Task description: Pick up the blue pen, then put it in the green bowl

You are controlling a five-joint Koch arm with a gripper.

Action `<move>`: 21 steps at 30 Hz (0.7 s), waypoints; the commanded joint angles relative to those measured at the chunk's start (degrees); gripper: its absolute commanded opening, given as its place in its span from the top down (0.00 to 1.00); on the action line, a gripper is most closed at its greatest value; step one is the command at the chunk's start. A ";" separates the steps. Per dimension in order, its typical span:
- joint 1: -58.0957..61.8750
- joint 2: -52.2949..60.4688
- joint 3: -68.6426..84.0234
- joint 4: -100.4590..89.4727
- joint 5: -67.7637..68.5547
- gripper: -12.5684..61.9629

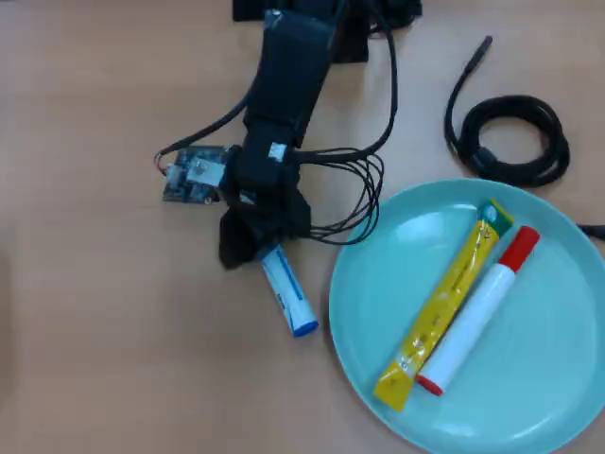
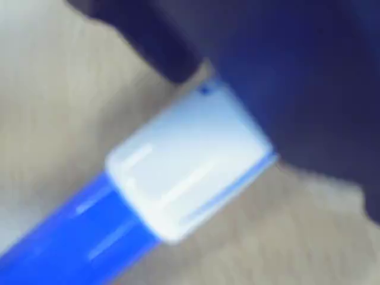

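We see the gripper [image 1: 257,248] over the blue pen's [image 1: 288,291] upper end on the surface, beside the green bowl [image 1: 378,284]; we cannot tell whether it has clamped for lifting yet

gripper [image 1: 257,244] down over upper end of blue pen [image 1: 289,293]; pen lies on table just left of green bowl [image 1: 364,284], jaw state unclear.

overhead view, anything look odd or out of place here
Nothing spilled or broken. The green bowl already holds a yellow packet and a red-capped marker, and a bare circuit board is mounted on the gripper.
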 commanded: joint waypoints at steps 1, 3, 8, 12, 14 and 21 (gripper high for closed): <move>0.35 -0.09 -3.60 -2.20 2.02 0.30; 0.26 -0.09 -3.60 -2.20 2.11 0.39; 0.35 -0.09 -3.52 -2.29 2.99 0.75; 0.79 -0.18 -3.25 -2.02 5.01 0.94; 0.79 -0.18 -3.16 -1.85 5.54 0.91; 0.79 -0.18 -3.08 -1.49 5.71 0.92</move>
